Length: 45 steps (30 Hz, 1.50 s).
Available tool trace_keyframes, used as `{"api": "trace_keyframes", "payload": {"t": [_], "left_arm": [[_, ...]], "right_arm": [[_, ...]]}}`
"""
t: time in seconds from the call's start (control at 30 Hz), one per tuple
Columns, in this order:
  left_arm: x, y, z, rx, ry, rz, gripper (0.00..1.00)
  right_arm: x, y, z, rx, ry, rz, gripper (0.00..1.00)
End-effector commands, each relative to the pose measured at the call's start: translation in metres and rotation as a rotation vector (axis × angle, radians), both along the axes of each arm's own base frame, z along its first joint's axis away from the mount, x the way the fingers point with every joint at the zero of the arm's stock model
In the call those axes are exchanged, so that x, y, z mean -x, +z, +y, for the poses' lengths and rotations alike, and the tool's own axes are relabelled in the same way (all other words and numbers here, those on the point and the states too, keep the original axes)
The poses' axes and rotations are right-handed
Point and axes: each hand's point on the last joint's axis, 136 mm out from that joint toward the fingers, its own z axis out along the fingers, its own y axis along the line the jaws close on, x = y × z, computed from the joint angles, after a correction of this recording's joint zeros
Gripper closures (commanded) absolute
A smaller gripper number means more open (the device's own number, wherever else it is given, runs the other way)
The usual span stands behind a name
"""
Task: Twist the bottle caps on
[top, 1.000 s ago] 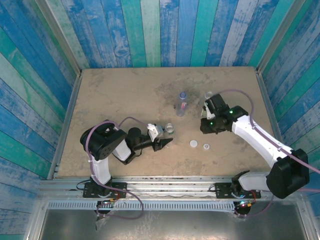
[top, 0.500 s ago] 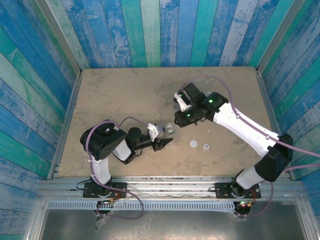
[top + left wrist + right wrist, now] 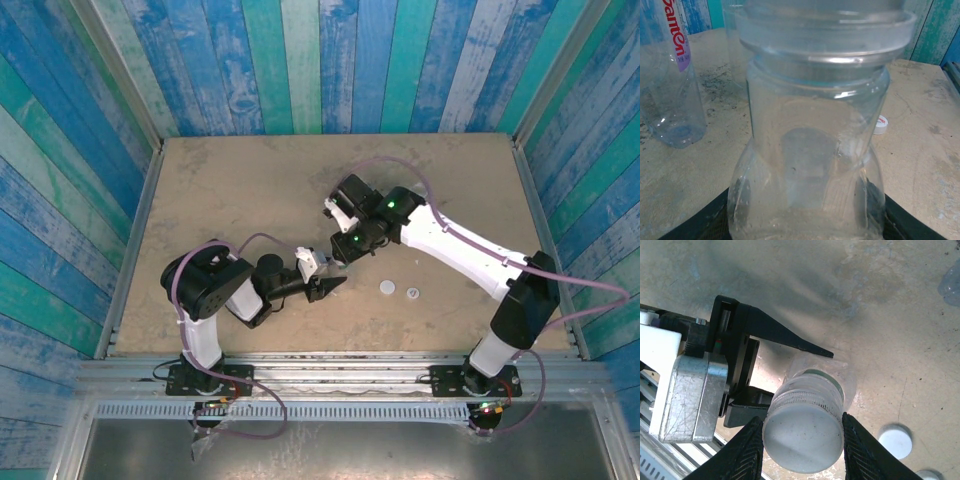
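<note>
Bottle (image 3: 810, 165) stands upright, neck up, cap (image 3: 802, 437) on top.

Left arm (image 3: 238, 295) and right arm (image 3: 455, 250): white links, black joints, purple cables (image 3: 262, 238); left tool (image 3: 333, 272) has black pointed fingers (image 3: 785, 335).

Work surface: tan matte table top (image 3: 230, 190), dark smudges (image 3: 320, 175) toward the middle | Enclosure: panels printed as weathered blue, teal and white planks, back wall (image 3: 330, 60), left wall (image 3: 60, 200), right wall (image 3: 590, 200) | Near edge: aluminium rail (image 3: 340, 372), grey metal sheet (image 3: 400, 450) below | Light: even, soft shadows
</note>
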Motion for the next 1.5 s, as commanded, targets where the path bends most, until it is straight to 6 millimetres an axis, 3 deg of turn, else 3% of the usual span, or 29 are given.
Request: {"api": "trace_keyframes", "payload": {"t": [0.0,0.2,0.6,1.07,1.47], "left_arm": [[0.002,-0.019,0.0,-0.04,-0.014,0.048,0.44],[0.002,-0.019,0.0,-0.039,-0.013,0.045,0.44],[0.002,-0.02,0.0,-0.04,-0.016,0.048,0.44],[0.003,-0.02,0.001,-0.042,-0.017,0.046,0.44],[0.003,-0.02,0.001,-0.04,-0.016,0.047,0.44]], "right_arm": [[0.007,-0.01,0.002,0.048,0.032,0.026,0.58],[0.008,-0.011,0.006,0.072,0.049,0.029,0.59],[0.021,-0.025,-0.006,0.273,0.052,0.078,0.62],[0.017,-0.038,-0.008,0.253,-0.006,0.147,0.61],[0.009,-0.008,0.004,0.163,0.017,0.075,0.46]]}}
